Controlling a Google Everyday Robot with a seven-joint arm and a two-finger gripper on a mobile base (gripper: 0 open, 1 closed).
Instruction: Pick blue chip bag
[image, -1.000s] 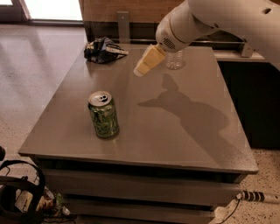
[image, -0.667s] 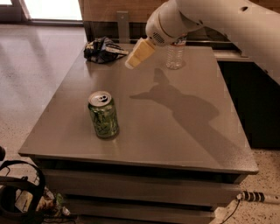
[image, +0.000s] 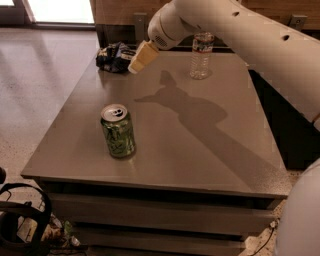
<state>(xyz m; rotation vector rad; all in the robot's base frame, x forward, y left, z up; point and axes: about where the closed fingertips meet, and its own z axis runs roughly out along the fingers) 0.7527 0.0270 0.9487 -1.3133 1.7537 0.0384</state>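
Note:
The blue chip bag is a crumpled dark navy foil bag with light markings, lying at the far left corner of the grey table. My gripper hangs off the white arm just to the right of the bag, slightly above the table, its cream-coloured fingertips pointing down and left toward the bag. It holds nothing that I can see.
A green soda can stands upright in the left middle of the table. A clear plastic water bottle stands at the far edge, right of the gripper. The arm's shadow crosses the tabletop. Cables and black gear lie on the floor at bottom left.
The gripper has moved left across the far side of the table, away from the water bottle and close to the chip bag. The can, bottle and bag have not moved.

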